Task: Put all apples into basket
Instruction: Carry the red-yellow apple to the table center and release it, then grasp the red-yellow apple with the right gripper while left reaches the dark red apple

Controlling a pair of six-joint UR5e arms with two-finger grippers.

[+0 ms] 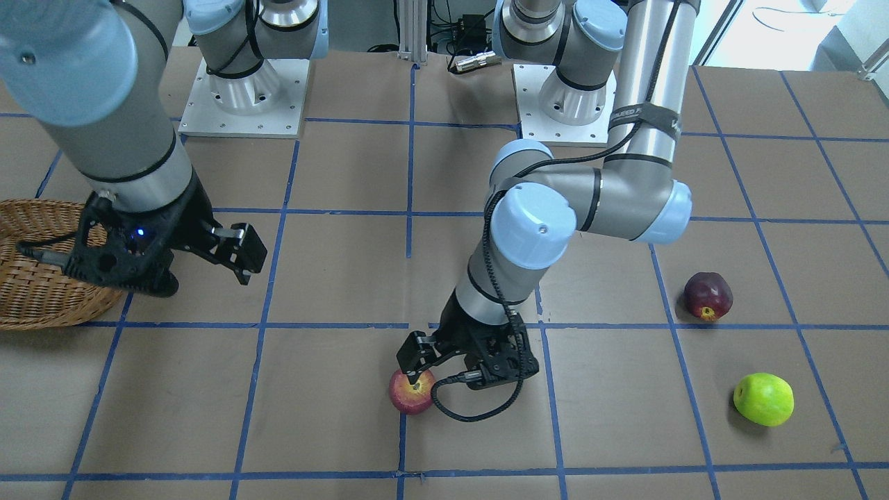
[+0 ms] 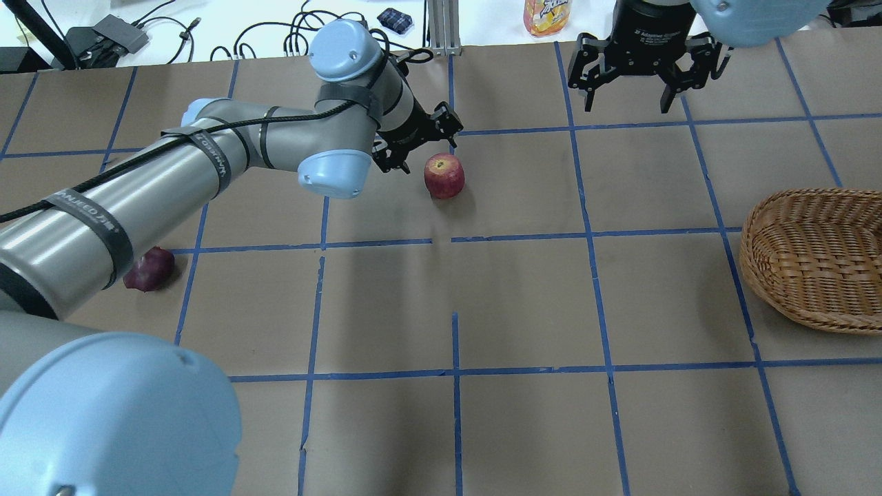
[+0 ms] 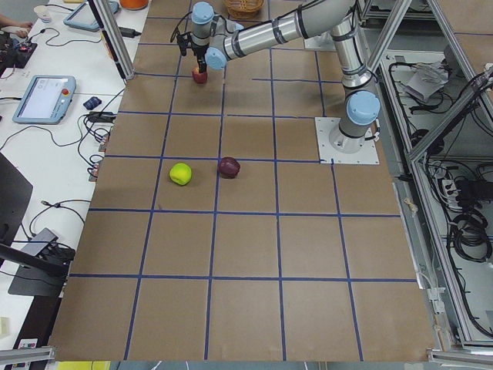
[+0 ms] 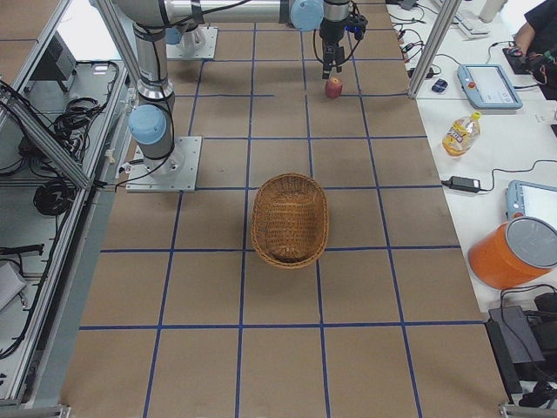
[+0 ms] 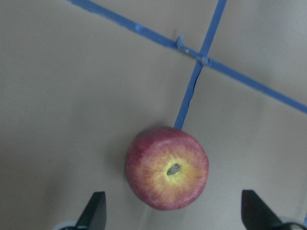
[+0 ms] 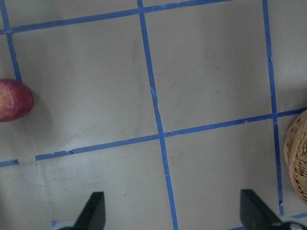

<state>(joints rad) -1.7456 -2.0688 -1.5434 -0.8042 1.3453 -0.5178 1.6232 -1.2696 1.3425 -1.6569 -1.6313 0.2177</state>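
Observation:
A red apple with a yellow patch [image 1: 412,391] lies on the table; it also shows in the overhead view [image 2: 444,176]. My left gripper [image 1: 420,368] hovers just over it, open, with the apple [image 5: 167,167] between and ahead of its fingertips, untouched. A dark red apple [image 1: 708,295] and a lime green apple [image 1: 764,398] lie far off on my left side. The wicker basket [image 2: 792,303] stands empty on my right. My right gripper [image 2: 628,96] hangs open and empty above the table, apart from the basket [image 1: 42,305].
An orange drink bottle [image 2: 548,15] and cables lie on the white bench beyond the table's far edge. An orange bucket [image 4: 513,252] and tablets sit on that bench. Blue tape lines grid the brown table.

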